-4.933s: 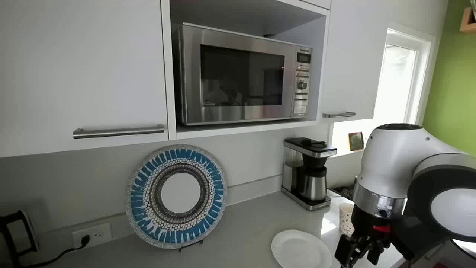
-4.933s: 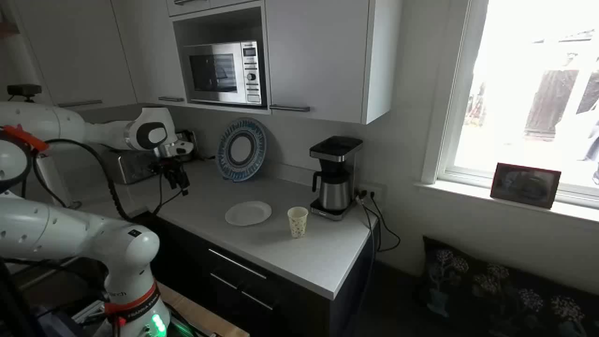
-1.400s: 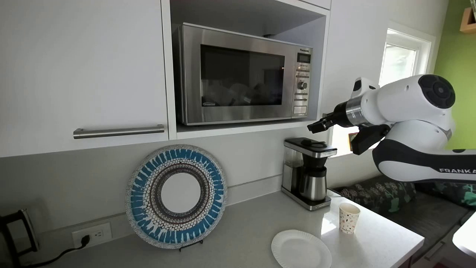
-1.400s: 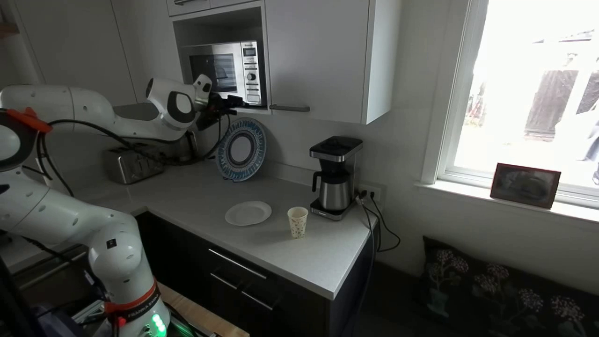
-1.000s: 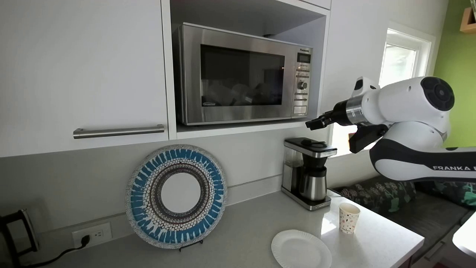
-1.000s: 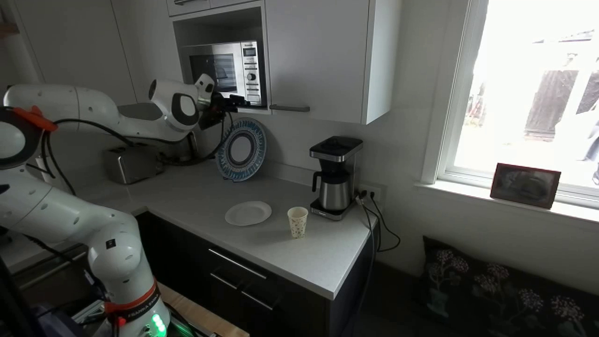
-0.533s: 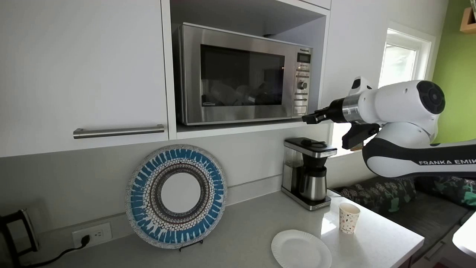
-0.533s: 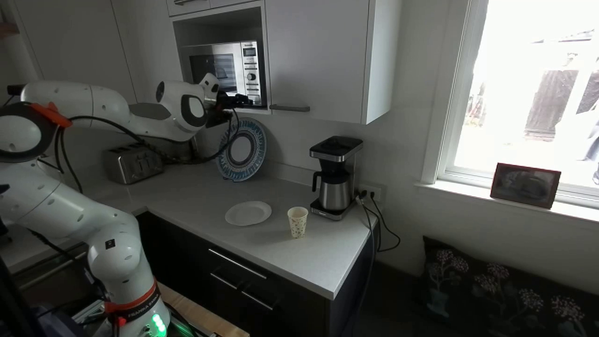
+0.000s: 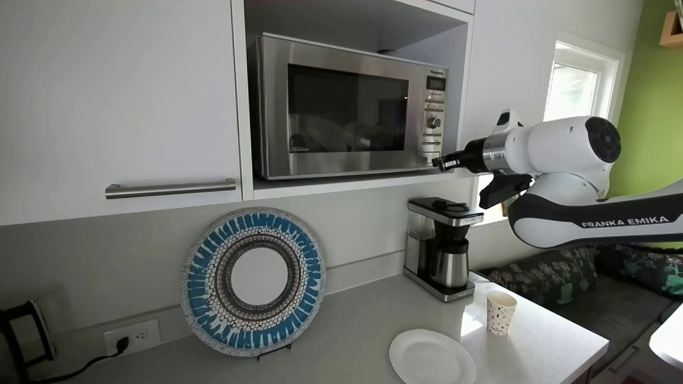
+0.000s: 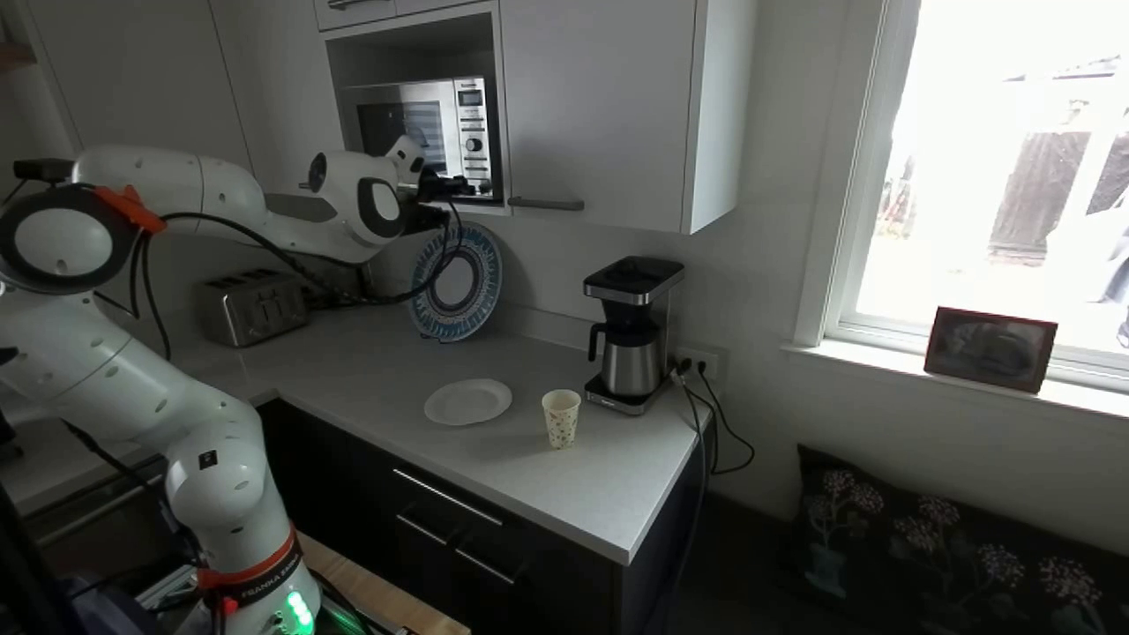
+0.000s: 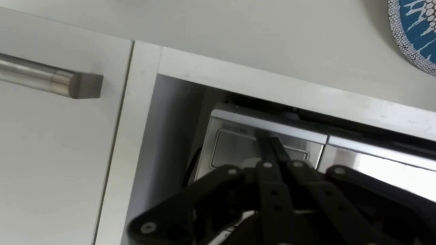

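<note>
1. In the wrist view I'm seeing the gripper (image 11: 272,145) with its two black fingers (image 11: 265,149) pressed together, meeting along their length and gripping nothing.
2. The microwave (image 9: 347,109) is sitting in an open cabinet niche (image 9: 352,185) above the counter (image 9: 363,314), its door (image 9: 347,163) resting closed.
3. I'm pointing the fingers at the bottom of the control panel (image 9: 435,101), where they are overlapping the wide rectangular button (image 11: 235,148) in the wrist view. Whether they are touching it, I'm not managing to make out.
4. In both exterior views the arm (image 9: 619,218) is holding the gripper roughly level, near the microwave's lower corner below the round knob (image 9: 434,122).
5. Underneath, a coffee maker (image 9: 420,250) is standing on the counter with a steel carafe (image 10: 630,363) sitting in it.
6. A white paper plate (image 10: 467,403) is lying flat, and a speckled paper cup (image 10: 562,423) is standing upright near it, the two sitting apart.
7. A round blue-and-white plate (image 9: 260,276) is leaning upright near the wall on a small black stand (image 9: 275,351).
8. Behind the arm, in an exterior view, I'm making out a toaster (image 10: 251,319), while a dark framed picture (image 10: 990,349) is standing on the window sill (image 10: 869,359).
</note>
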`<state>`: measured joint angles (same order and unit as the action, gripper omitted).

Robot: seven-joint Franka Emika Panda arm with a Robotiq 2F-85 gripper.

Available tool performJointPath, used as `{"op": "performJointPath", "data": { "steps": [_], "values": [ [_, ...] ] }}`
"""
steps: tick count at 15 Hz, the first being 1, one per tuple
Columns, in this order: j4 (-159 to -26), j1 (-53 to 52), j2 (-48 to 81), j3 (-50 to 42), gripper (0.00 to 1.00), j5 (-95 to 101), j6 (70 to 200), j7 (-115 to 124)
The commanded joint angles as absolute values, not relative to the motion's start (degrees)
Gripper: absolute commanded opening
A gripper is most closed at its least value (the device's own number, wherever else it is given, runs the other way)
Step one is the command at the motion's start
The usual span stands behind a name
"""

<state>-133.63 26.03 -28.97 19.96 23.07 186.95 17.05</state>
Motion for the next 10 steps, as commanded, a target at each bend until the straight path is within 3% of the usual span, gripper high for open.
{"op": "performJointPath", "data": {
  "steps": [1,10],
  "values": [
    [-132.2,27.6,-27.0,21.0,0.0,22.4,189.6,18.1],
    [-130.5,30.0,-25.3,23.0,0.0,21.9,189.4,20.7]
  ]
}}
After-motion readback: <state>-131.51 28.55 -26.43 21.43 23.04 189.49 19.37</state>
